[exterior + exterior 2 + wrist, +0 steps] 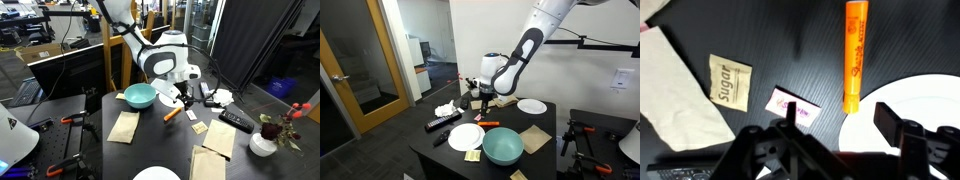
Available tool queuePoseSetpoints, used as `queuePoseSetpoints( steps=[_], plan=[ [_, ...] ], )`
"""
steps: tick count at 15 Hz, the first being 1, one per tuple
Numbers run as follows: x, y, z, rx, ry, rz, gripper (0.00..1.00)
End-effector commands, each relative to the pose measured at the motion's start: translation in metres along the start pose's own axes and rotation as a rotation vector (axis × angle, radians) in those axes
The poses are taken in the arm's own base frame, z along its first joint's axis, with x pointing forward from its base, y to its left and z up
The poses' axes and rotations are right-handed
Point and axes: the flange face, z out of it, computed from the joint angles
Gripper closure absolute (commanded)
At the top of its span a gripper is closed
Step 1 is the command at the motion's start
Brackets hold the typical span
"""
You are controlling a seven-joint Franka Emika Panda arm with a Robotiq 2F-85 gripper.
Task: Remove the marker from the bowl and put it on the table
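One marker (pixel 856 55), one bowl (pixel 503 146), two plates (pixel 466 137).

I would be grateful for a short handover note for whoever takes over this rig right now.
Pincer: open, empty, above the table.
Marker: lies flat on the table, outside the bowl, one end at the rim of a white plate.
Done: marker is out of the bowl and on the table.
Left: probably only backing the arm away.

On table (pixel 790 30): marker (pixel 856 55) beside plate (pixel 930 95)
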Motion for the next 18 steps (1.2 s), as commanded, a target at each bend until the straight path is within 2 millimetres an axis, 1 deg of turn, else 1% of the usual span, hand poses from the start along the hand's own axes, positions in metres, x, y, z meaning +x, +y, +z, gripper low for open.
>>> queuePoseSetpoints(
  steps=[1,3,7,12,18],
  plan=[
    [-0.004,0.009,-0.046,-0.017,0.05,0.037,0.0],
    [-0.005,0.012,-0.07,-0.017,0.064,0.038,0.0],
    [-0.014,0.011,-0.116,-0.003,0.095,0.032,0.0],
    [-0.027,0.007,-0.164,0.027,0.104,0.043,0.0],
    [-0.046,0.017,-0.219,0.031,0.037,0.068,0.0]
  ],
)
